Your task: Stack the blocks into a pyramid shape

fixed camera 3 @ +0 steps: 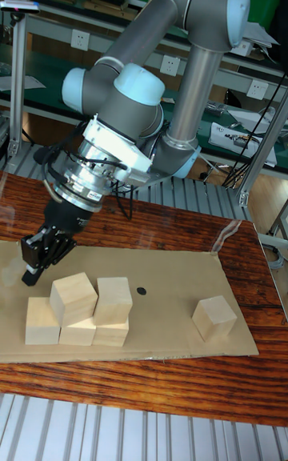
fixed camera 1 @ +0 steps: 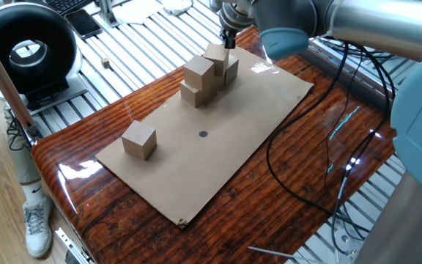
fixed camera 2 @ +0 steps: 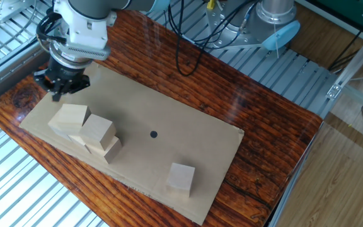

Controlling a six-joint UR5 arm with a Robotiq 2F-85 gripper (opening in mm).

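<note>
The arm reaches down from about 1 o'clock in the tall fixed view, wrist tilted. Its claw points toward 7 o'clock, dark fingers close together, gripping nothing, hanging in the air.

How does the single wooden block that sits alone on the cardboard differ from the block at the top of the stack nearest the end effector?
The lone block rests directly on the cardboard sheet; the upper block sits on other blocks. The lone block stands apart, touching nothing else; the upper block is right beside a second raised block. The lone block is far from the end effector; the upper block lies just below it. Both are plain tan cubes of similar size, and neither is gripped.
</note>
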